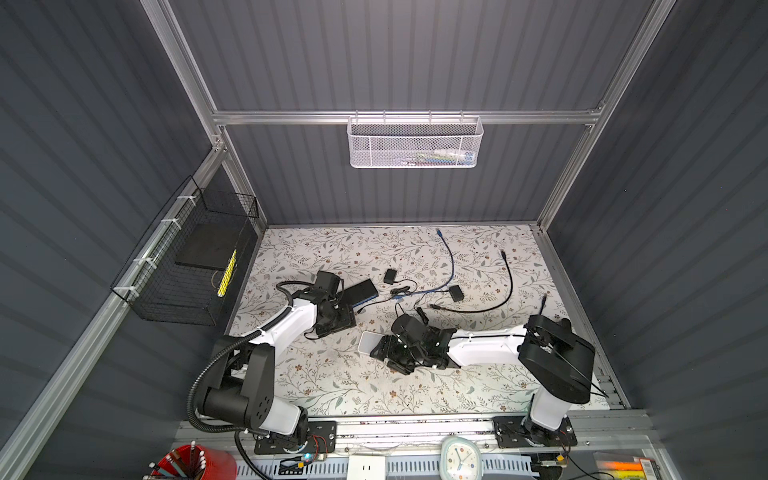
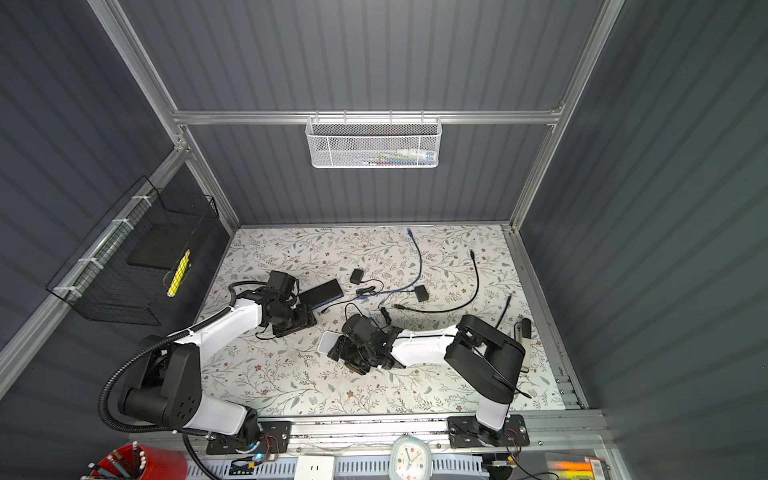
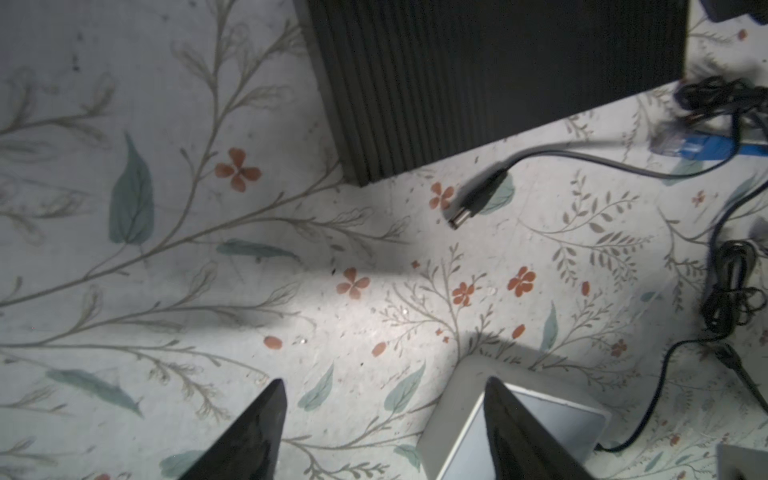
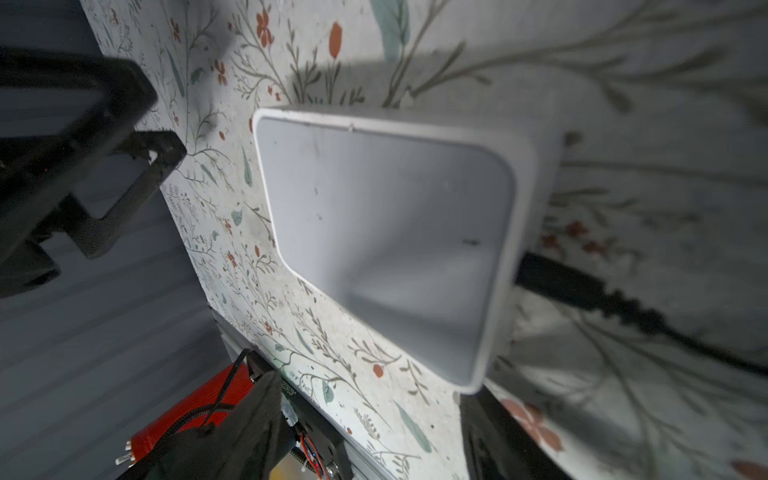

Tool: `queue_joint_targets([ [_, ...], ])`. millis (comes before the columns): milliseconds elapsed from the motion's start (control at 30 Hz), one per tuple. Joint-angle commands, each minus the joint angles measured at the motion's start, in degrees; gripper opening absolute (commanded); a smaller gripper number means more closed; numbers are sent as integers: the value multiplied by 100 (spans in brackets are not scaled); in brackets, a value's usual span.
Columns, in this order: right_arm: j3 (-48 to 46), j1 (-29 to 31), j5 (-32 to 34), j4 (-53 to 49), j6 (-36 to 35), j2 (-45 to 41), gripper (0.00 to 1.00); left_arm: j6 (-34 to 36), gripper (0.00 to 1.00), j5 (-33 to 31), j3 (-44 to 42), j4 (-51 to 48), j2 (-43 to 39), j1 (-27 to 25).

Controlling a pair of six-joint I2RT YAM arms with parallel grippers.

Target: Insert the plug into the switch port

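DC barrel plug (image 3: 478, 197): prob. light, stiff, lead floppy; pinch moulded body (L gripper (image 3: 385, 382), R gripper (image 4: 370, 386) fingers spread, empty).

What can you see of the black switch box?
The switch box is a flat, dark rectangle with a finely ribbed top and a blue strip along one long side. It lies flat and askew on the flowered table, near the left gripper. The round black plug lies loose by its corner, not inserted.

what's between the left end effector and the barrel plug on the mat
Nothing visible: bare mat separates the open left end effector from the barrel plug. The white box sits beside one finger, off that line.
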Motion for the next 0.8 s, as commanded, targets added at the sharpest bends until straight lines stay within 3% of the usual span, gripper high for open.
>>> queue_joint_targets([
  [0, -137, 24, -74, 437, 281, 136, 69, 187, 75, 269, 188, 355, 237, -10],
  [167, -238, -179, -82, 452, 184, 113, 69, 128, 75, 539, 15, 879, 623, -76],
  [433, -581, -623, -186, 628, -36, -17, 69, -51, 72, 302, -127, 1149, 1123, -655],
  [767, -548, -1189, -464, 829, -346, -62, 69, -307, 69, 182, -990, 1011, 393, -696],
])
